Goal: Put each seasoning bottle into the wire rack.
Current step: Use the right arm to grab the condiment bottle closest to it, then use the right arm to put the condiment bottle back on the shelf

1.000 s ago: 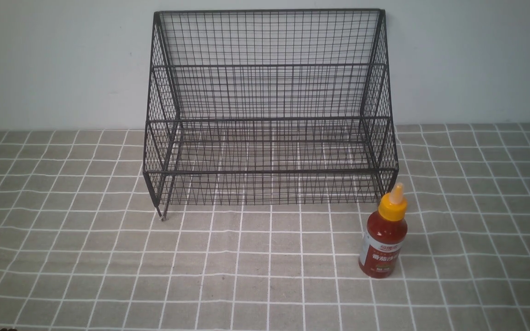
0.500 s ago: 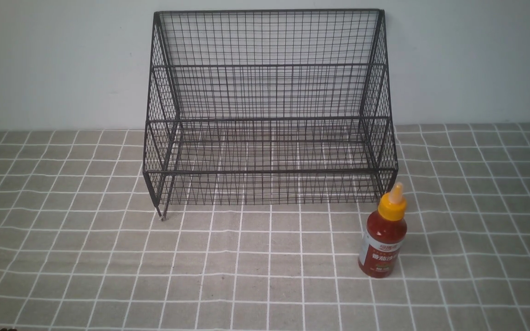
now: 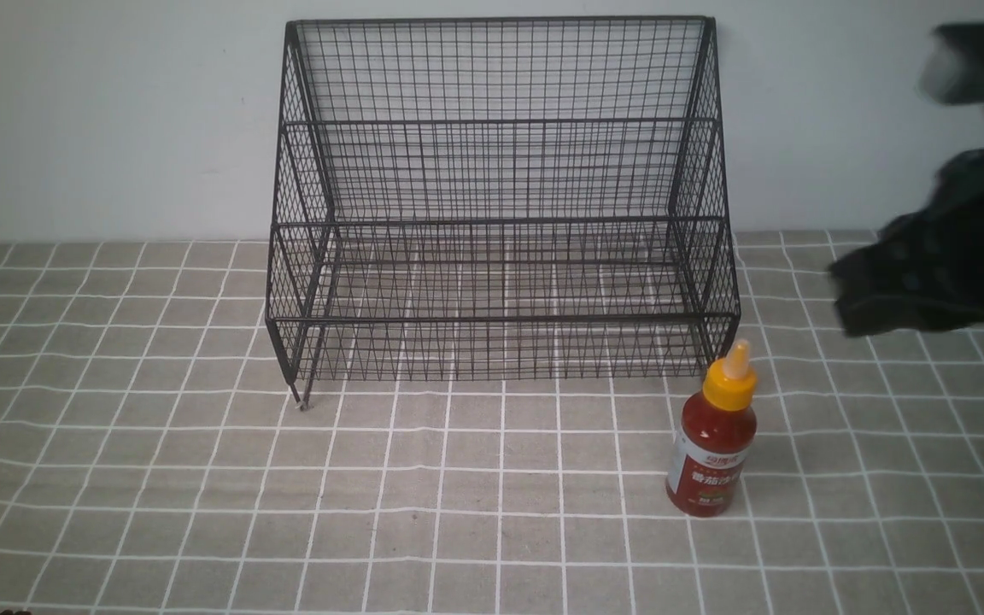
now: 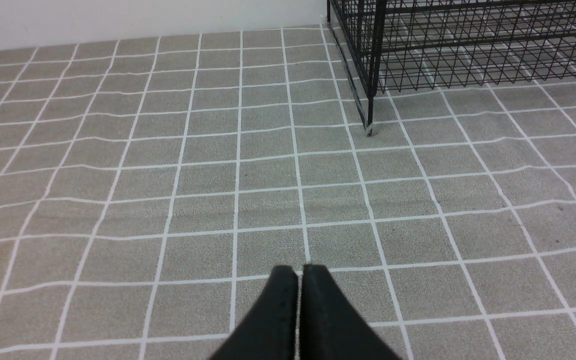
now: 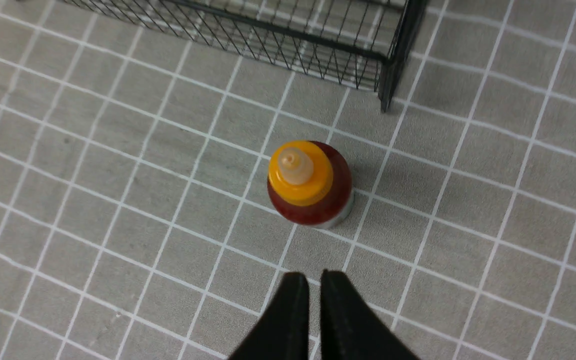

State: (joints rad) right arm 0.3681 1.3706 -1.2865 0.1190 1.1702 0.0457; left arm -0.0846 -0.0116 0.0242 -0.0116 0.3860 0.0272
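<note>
One seasoning bottle (image 3: 711, 444) of red sauce with a yellow nozzle cap stands upright on the cloth, just in front of the right front corner of the black wire rack (image 3: 500, 222). Both tiers of the rack hold nothing. My right arm (image 3: 953, 265) shows as a dark blur high at the right, above and right of the bottle. In the right wrist view my right gripper (image 5: 314, 274) hangs above the bottle (image 5: 310, 185), its jaws together with only a slit, holding nothing. My left gripper (image 4: 300, 267) is shut and empty over the cloth, short of the rack's left front foot (image 4: 369, 131).
A grey cloth (image 3: 202, 478) with a white grid covers the table. The rack stands against a pale wall (image 3: 116, 111). The rack's right front foot (image 5: 387, 102) is close behind the bottle.
My right arm has come into the front view from the right, high above the table. The bottle and the rack have not moved.
</note>
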